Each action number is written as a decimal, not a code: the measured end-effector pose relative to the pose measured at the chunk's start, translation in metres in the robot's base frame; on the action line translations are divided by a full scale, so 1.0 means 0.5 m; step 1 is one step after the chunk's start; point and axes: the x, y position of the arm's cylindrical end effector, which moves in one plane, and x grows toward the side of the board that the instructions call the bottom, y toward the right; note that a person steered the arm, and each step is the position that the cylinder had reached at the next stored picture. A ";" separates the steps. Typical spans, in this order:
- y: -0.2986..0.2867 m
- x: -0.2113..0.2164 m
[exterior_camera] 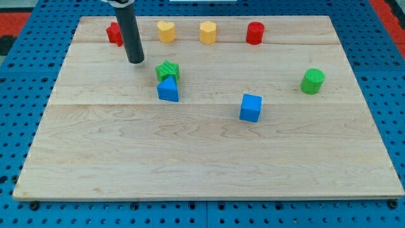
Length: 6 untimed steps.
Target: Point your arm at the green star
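Note:
The green star (168,69) lies on the wooden board (202,158), left of the middle near the view's top. A blue triangular block (168,89) touches it from below. My tip (135,61) rests on the board a short way to the left of the green star and slightly above it, with a small gap between them. The dark rod rises from the tip to the view's top edge.
Along the view's top stand a red block (114,33) partly hidden behind the rod, a yellow heart (166,31), a yellow hexagon (208,31) and a red cylinder (255,32). A green cylinder (312,82) sits at the right; a blue cube (250,107) near the middle.

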 end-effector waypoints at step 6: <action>-0.039 0.015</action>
